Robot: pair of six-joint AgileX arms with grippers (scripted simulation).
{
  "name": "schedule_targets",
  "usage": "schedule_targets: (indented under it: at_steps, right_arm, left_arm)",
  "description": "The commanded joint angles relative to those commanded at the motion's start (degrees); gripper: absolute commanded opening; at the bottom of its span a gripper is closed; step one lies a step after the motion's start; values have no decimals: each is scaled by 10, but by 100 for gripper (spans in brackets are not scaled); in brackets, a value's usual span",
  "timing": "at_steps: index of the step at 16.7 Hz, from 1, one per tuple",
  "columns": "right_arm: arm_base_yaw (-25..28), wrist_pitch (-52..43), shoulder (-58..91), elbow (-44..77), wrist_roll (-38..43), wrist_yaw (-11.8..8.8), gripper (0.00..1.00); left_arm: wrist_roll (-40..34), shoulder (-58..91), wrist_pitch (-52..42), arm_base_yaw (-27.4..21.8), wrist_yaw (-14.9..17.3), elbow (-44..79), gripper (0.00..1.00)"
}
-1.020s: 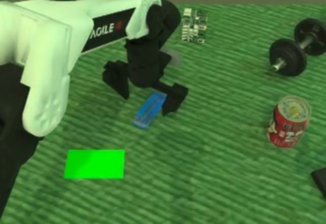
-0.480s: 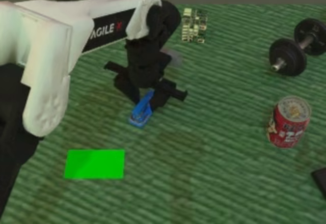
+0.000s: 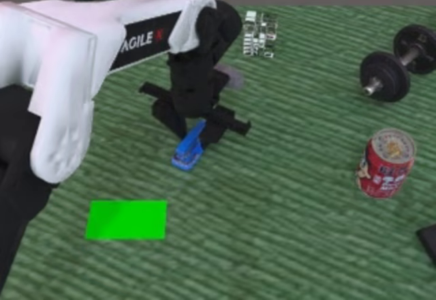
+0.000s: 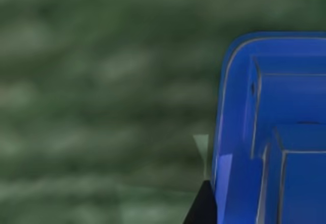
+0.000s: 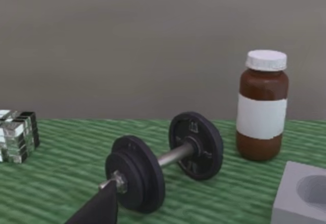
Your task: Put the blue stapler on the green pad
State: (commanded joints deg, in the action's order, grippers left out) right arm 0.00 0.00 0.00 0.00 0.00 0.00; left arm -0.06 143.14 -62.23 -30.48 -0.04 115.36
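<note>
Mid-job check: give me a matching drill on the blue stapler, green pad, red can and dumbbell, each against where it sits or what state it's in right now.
Things:
1. blue stapler
2. green pad
3. red can
4. dumbbell

Places or states:
A. upright, at the table's right
B. clamped in the left gripper
C. far right corner
D. flat and bare, near left

Pairs: 1-B, 2-D, 3-A, 4-C

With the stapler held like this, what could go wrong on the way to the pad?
1. The left gripper grips only one end of the blue stapler, which tilts, so it might swing or slip during the carry.
2. The green pad lies apart from it toward the top view's lower left; released tilted, the stapler could tip off the pad's edge.
</note>
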Motion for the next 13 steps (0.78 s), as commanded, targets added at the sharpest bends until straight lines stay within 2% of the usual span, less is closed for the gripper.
schedule_targets:
  at_steps: [6, 13]
  right_arm:
    - [0, 0, 0, 0, 0, 0, 100]
    - [0, 0, 0, 0, 0, 0, 100]
  left_arm:
    - [1, -1, -10, 0, -1, 10, 0]
    - [-1, -13, -175, 8, -1, 155, 0]
